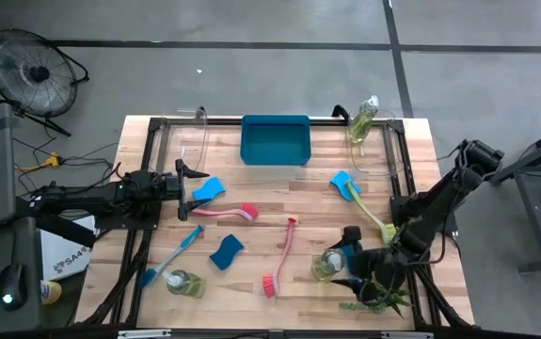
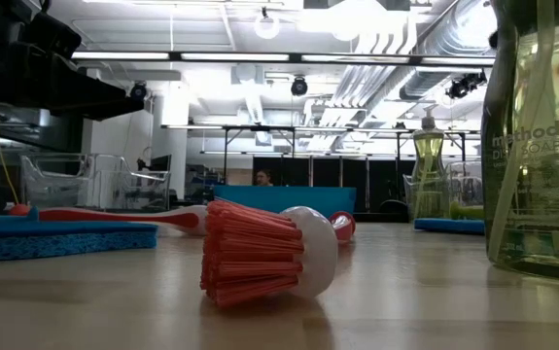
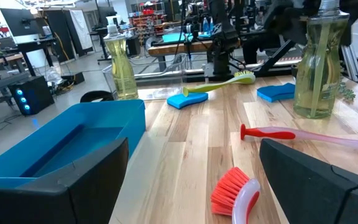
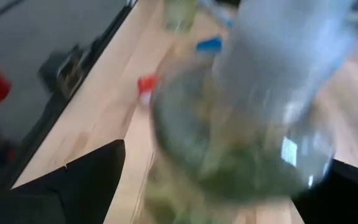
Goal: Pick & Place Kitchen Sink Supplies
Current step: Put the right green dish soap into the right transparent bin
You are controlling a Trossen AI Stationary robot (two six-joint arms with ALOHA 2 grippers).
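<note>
The blue tray (image 1: 275, 139) at the far middle edge of the table (image 1: 279, 212) is taken as the landmark. The left gripper (image 1: 187, 179) is seen to the near left of the tray with its fingers spread apart and nothing between them, just beside a blue sponge (image 1: 208, 189). A pink-red brush (image 1: 225, 212) is laid on the near side of that sponge, its bristle head pointing right. A second blue sponge (image 1: 226, 250) and a second pink-red brush (image 1: 280, 258) are found nearer still, roughly in line with the tray; this brush's head (image 2: 260, 253) fills the low view. A blue brush (image 1: 171, 257) and an upright bottle (image 1: 185, 283) are placed toward the near left corner. To the right of the tray a bottle (image 1: 363, 120) is stood upright at the far edge, and a third sponge (image 1: 344, 181) is touched by the yellow-green brush (image 1: 371, 215). The right gripper (image 1: 353, 247) is held well to the near right of the tray, its fingers apart on either side of an upright bottle (image 4: 247, 118) without being clamped on it. A spiky green plant (image 1: 380, 298) is seen beside that arm.
</note>
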